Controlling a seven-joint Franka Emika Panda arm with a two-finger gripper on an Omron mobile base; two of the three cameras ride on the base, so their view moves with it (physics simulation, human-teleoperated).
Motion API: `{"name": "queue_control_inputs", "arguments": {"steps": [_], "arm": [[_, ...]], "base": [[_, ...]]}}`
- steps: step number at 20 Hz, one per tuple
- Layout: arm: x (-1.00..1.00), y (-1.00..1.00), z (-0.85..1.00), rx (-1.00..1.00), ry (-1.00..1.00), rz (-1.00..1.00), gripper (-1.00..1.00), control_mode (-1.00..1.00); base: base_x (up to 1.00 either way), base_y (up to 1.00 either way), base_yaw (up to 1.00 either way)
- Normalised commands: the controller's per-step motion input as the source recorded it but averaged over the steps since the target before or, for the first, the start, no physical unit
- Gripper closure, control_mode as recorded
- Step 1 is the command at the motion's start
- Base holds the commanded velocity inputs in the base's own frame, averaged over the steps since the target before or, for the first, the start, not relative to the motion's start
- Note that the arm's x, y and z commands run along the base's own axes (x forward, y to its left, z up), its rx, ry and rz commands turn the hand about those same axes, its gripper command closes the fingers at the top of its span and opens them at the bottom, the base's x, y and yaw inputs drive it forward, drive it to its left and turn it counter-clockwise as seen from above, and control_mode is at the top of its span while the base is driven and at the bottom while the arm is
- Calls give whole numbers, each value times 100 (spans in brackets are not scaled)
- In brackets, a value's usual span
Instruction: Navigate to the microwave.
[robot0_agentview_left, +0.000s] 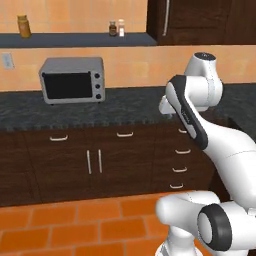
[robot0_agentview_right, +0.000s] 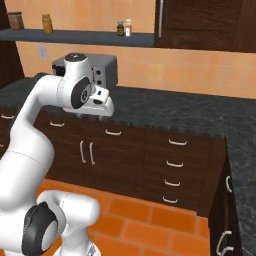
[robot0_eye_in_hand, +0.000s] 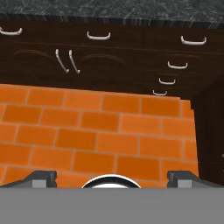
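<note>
Looking down through the hand view, the gripper (robot0_eye_in_hand: 112, 180) is hanging over the orange tile floor (robot0_eye_in_hand: 87, 131), its two dark fingertips (robot0_eye_in_hand: 43, 177) standing wide apart at 7 and 5 o'clock with nothing between them. At 12 o'clock in that view the dark base cabinets (robot0_eye_in_hand: 113, 57) are running under the edge of the speckled counter (robot0_eye_in_hand: 109, 8), with a stack of drawer handles (robot0_eye_in_hand: 168, 78) at 1 o'clock.

From the left base view, a small silver countertop oven (robot0_agentview_left: 73, 80) with round knobs is sitting on the counter at 10 o'clock, its whole front facing the camera, and a wall outlet (robot0_agentview_left: 7, 61) is showing at 9 o'clock. In the right base view the arm's wrist is covering much of that oven (robot0_agentview_right: 105, 67).

On the wall shelf (robot0_agentview_left: 75, 40) an amber jar (robot0_agentview_left: 23, 26) is standing at 11 o'clock, and two small shakers (robot0_agentview_left: 116, 28) are standing side by side at 12. The right base view is adding a darker jar (robot0_agentview_right: 16, 20) beside the amber one, and the counter turning a corner toward 4 o'clock (robot0_agentview_right: 245, 165).
</note>
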Motion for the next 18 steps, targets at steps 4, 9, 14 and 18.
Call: {"name": "queue_control_inputs", "arguments": {"steps": [4,9,14,18], "arm": [[0,0,0,0,0,0,-100,100],[0,0,0,0,0,0,-100,100],[0,0,0,0,0,0,-100,100],[0,0,0,0,0,0,-100,100]], "base": [[100,4,0],[100,67,-7],[21,100,-7],[-84,100,-6]]}}
